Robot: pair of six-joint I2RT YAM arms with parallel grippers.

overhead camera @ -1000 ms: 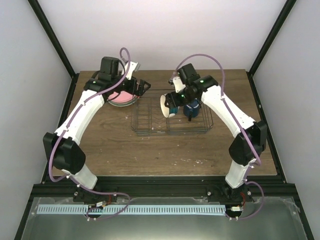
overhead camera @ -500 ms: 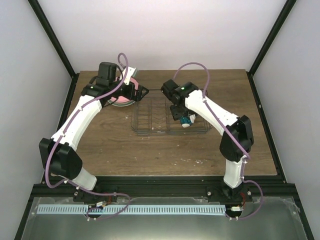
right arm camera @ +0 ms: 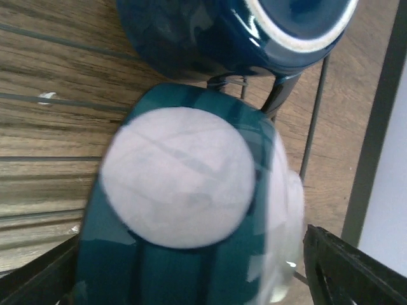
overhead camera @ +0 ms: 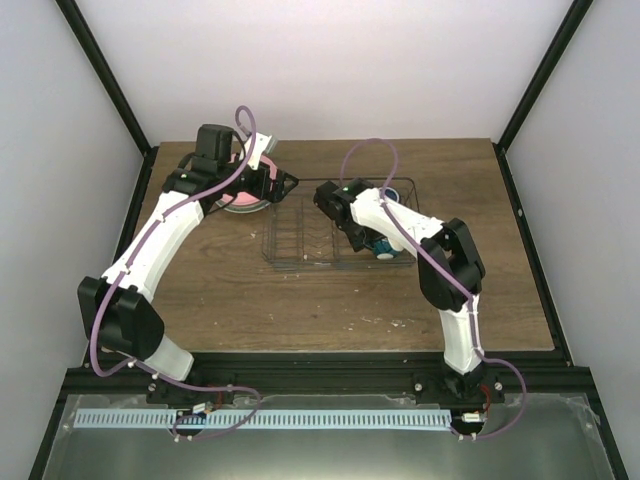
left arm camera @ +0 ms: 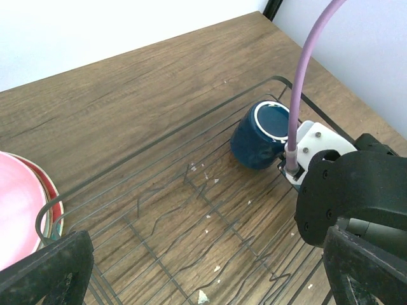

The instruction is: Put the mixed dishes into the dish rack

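The dish rack [overhead camera: 300,240] of thin dark wire lies mid-table. A dark blue mug [left arm camera: 261,133] stands upside down in the rack's right part [left arm camera: 159,145]. My right gripper [overhead camera: 362,240] is down inside the rack, just in front of the mug [right arm camera: 210,32]. The cream bowl with blue outside [right arm camera: 184,190] sits blurred between its spread fingers, white base toward the camera, loose rather than clamped. My left gripper [overhead camera: 283,183] hovers open and empty over the rack's left end [left arm camera: 210,279]. The pink plate [left arm camera: 16,210] tops a plate stack left of the rack.
A red-rimmed plate edge [left arm camera: 56,219] shows under the pink plate [overhead camera: 245,195]. The right arm's black wrist [left arm camera: 356,197] fills the rack's near right side. White crumbs dot the wood under the wires. Black frame posts border the table.
The right arm swung the bowl from above the rack down into it beside the mug, and its jaws widened a little. The left gripper shifted slightly toward the rack, then held still.
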